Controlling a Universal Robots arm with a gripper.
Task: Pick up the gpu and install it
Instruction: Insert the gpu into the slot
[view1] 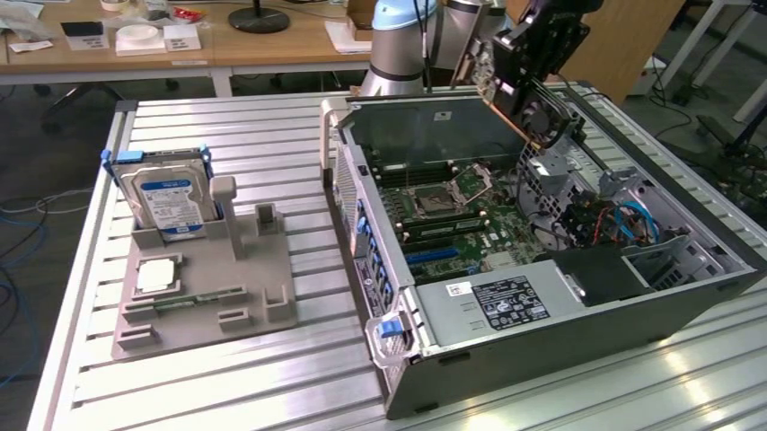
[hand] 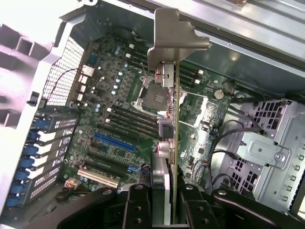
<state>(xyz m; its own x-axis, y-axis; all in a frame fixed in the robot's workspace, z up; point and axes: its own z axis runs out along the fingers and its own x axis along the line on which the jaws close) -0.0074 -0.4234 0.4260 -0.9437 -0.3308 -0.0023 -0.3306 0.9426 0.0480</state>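
Note:
My gripper (view1: 529,56) hangs above the far side of the open computer case (view1: 383,135), shut on the gpu (view1: 536,112). The card hangs tilted over the case's far right part, its fan side toward the exterior view's right. In the wrist view the gpu (hand: 174,119) stands edge-on, its grey metal bracket (hand: 175,38) at the far end, and the gripper (hand: 164,210) clamps it between two black fingers (hand: 138,207). Below the card lies the motherboard (hand: 119,95) with its blue slot (hand: 112,140); that slot (view1: 432,254) sits mid-case in the exterior view.
A grey fixture tray (view1: 204,296) on the ribbed table at the exterior view's left holds an upright hard drive (view1: 168,205), a processor chip (view1: 157,276) and a memory stick (view1: 156,307). Inside the case are a power supply (view1: 504,301), cables (view1: 623,224) and a drive cage (hand: 267,148).

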